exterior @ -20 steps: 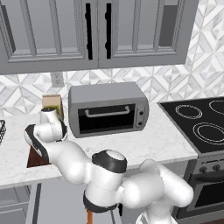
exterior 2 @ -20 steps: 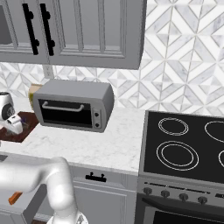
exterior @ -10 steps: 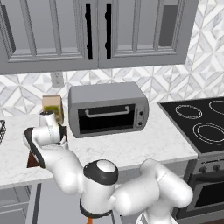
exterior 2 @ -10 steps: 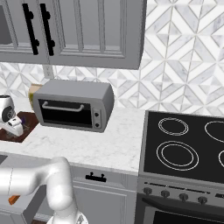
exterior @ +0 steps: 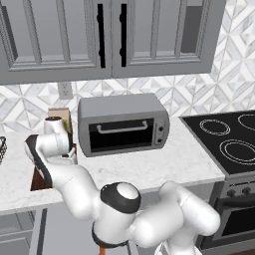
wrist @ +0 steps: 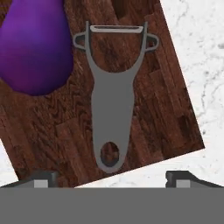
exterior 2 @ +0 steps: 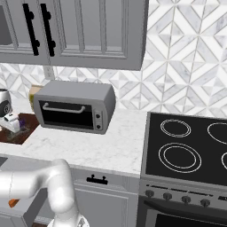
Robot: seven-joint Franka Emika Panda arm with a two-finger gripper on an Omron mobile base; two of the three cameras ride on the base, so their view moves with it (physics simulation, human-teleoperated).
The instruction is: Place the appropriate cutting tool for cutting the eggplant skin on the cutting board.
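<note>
In the hand view the grey Y-headed peeler (wrist: 112, 109) lies flat on the dark reddish-brown cutting board (wrist: 162, 113), its handle end pointing toward my fingers. The glossy purple eggplant (wrist: 33, 48) rests on the same board, just beside the peeler's forked head. My gripper (wrist: 113, 178) is open, its two fingertips (wrist: 43, 178) wide apart near the board's edge, with nothing between them. From the base views the gripper (exterior: 68, 158) (exterior 2: 13, 124) hangs over the board (exterior: 39, 180) (exterior 2: 20, 135) at the counter's left end.
A grey toaster oven (exterior: 122, 124) (exterior 2: 73, 106) stands right of the board. A tan box (exterior: 60, 114) (exterior 2: 33, 91) sits against the backsplash behind it. The black stove top (exterior: 229, 139) (exterior 2: 190, 146) is far right. White marble counter (wrist: 201, 52) surrounds the board.
The jaws have gone from shut to wide open, and the peeler now lies free on the board. The arm has shifted only slightly.
</note>
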